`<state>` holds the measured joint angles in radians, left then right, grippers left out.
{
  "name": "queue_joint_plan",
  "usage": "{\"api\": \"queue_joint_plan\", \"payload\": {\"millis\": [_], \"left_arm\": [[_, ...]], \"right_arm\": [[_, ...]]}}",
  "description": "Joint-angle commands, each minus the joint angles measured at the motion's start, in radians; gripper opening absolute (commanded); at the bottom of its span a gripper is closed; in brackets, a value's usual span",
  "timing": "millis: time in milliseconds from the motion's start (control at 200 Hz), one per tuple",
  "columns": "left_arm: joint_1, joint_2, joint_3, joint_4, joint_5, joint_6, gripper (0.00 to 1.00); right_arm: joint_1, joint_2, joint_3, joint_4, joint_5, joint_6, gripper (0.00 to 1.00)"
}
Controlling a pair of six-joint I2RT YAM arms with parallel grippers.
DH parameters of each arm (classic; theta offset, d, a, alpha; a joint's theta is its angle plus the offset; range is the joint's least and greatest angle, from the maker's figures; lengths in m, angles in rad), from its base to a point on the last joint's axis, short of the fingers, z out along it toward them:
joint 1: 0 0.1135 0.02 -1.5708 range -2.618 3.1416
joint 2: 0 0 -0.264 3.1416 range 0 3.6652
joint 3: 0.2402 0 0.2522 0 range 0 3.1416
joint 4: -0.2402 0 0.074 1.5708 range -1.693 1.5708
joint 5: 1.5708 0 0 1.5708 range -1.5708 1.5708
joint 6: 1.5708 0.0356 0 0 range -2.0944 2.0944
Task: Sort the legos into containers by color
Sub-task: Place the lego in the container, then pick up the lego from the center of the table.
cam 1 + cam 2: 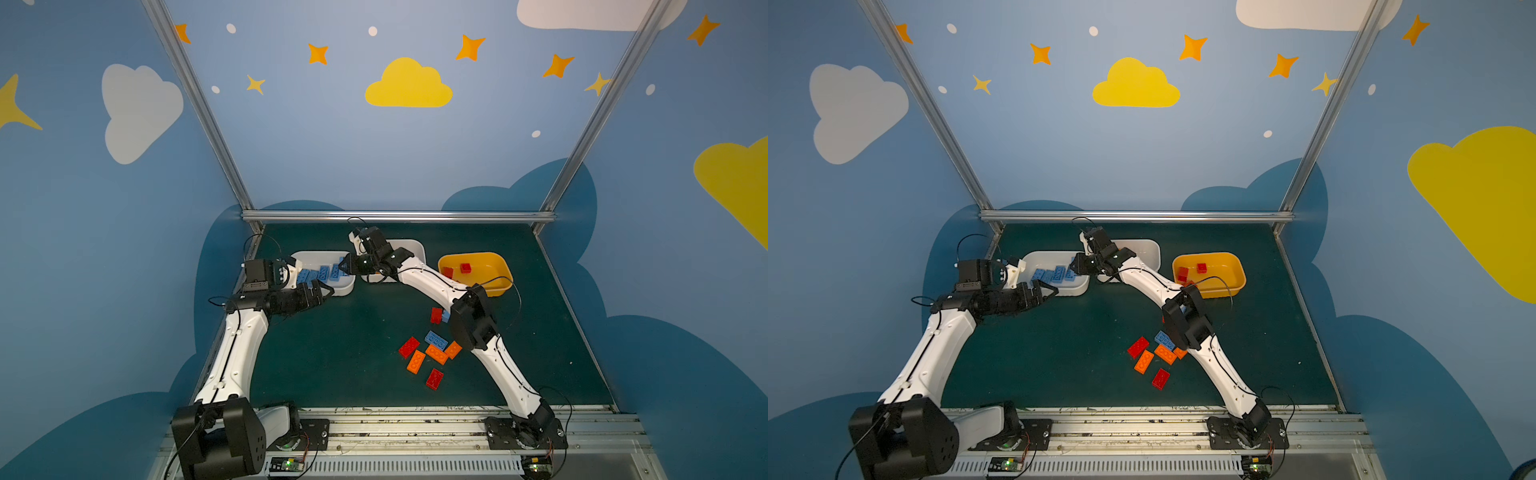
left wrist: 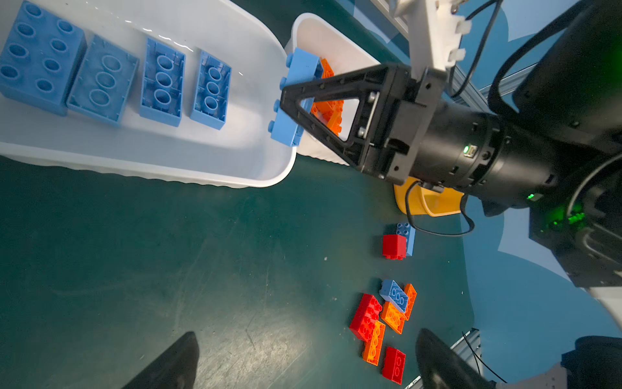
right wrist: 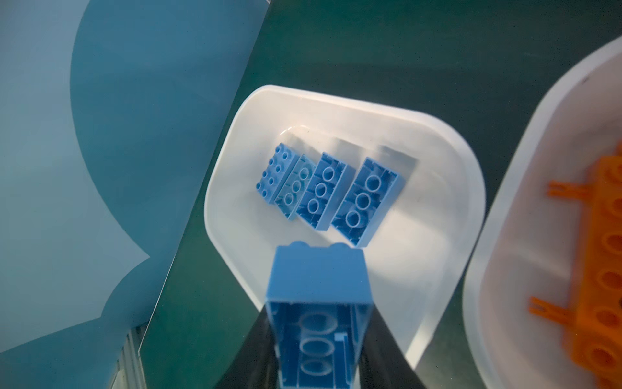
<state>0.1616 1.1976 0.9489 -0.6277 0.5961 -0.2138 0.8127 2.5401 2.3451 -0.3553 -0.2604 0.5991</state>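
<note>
Left gripper (image 1: 324, 291) is wide open and empty, just beside the near wall of the left white tub (image 1: 347, 288). In the tub is a row of four blue bricks (image 2: 111, 72), one studs up and three hollow side up, lying flat and close together. Right gripper (image 1: 346, 266) is closed on a blue brick (image 3: 319, 303), held above the end of that tub nearest the middle one. The jaws pinch its two long side walls, the studs point away from the wrist and the hollow underside faces the wrist camera. Next over, the middle white tub (image 1: 417, 248) has orange pieces (image 2: 331, 116), including a long one with side pegs (image 3: 606, 269). Then comes the loose pile on the green table (image 1: 353, 353): a red brick (image 1: 409, 347), an orange brick (image 1: 416, 361), a blue brick (image 1: 436, 340) resting partly on an orange one, another red (image 1: 434, 378), plus a red block (image 1: 436, 315) touching a small blue one (image 2: 405, 235). Farthest right, the yellow tub (image 1: 500, 272) has two red bricks (image 1: 465, 268). Judgement: the bricks look light, rigid and not fragile, so a drop into a tub should be fine. The smooth walls could slip, so pinch squarely across the narrow width on the flat sides, not on the studs. Touching bricks may drag their neighbours along.
</note>
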Motion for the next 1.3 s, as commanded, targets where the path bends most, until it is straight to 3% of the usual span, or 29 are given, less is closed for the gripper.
{"api": "queue_joint_plan", "payload": {"millis": [0, 105, 185, 280, 566, 761, 911, 1116, 1297], "left_arm": [[0.003, 0.011, -0.010, -0.001, 0.028, 0.004, 0.99], [0.003, 0.020, -0.010, 0.000, 0.040, 0.005, 0.99], [0.003, 0.024, -0.008, -0.001, 0.049, 0.005, 0.99], [0.003, 0.029, -0.004, -0.007, 0.056, 0.009, 0.99], [0.003, 0.015, -0.005, 0.002, 0.105, 0.000, 0.99], [0.001, 0.004, -0.012, 0.018, 0.142, -0.015, 0.99], [-0.012, -0.001, -0.033, 0.034, 0.159, -0.029, 0.99], [-0.020, 0.011, -0.059, 0.070, 0.169, -0.056, 0.99], [-0.030, 0.005, -0.055, 0.068, 0.160, -0.052, 0.99]], "right_arm": [[-0.009, 0.029, 0.073, -0.014, 0.036, -0.032, 0.38], [-0.019, 0.040, 0.114, -0.025, 0.036, -0.037, 0.47], [-0.026, 0.037, 0.147, -0.051, 0.040, -0.048, 0.61], [-0.038, -0.004, 0.132, -0.084, 0.026, -0.070, 0.64], [-0.068, -0.397, -0.308, -0.107, 0.067, -0.061, 0.69], [-0.073, -0.656, -0.559, -0.341, 0.137, 0.022, 0.74], [-0.070, -0.784, -0.694, -0.557, 0.154, 0.225, 0.75], [-0.030, -0.807, -0.776, -0.800, 0.039, 0.576, 0.75], [0.026, -0.824, -0.920, -0.729, 0.011, 0.772, 0.73]]}}
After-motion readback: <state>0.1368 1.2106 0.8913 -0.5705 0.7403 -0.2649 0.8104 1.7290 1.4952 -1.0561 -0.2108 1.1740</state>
